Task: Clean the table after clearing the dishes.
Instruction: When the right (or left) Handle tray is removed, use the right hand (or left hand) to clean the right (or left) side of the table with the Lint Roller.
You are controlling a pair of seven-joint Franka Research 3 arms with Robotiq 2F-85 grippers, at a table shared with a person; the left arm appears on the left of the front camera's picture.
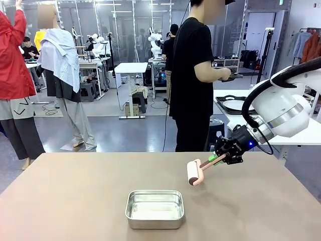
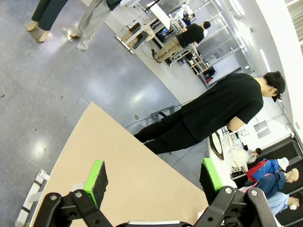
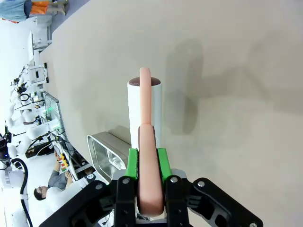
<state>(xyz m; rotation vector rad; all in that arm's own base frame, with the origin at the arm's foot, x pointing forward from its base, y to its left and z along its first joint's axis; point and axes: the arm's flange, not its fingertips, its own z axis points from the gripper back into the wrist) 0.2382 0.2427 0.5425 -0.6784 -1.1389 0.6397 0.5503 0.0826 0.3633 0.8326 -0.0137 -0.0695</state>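
Right end effector (image 1: 219,156) clamped on lint roller (image 1: 193,173) handle; left end effector (image 2: 154,175) spread wide.

**Bare tabletop around both claws, with one pan in the way**

The right claw (image 1: 218,157) hangs above the tabletop (image 1: 60,201), clamped on a lint roller (image 1: 194,173) that juts out past its fingertips and takes up the room just ahead of them. Below and to that claw's left in the front view sits a steel pan (image 1: 154,208), apart from the roller, with bare surface on every side of it. Behind the claw, past the far edge, a person (image 1: 193,75) and a white side table (image 1: 231,119) block the way. The left claw (image 2: 152,172), jaws spread wide, has bare tabletop ahead.
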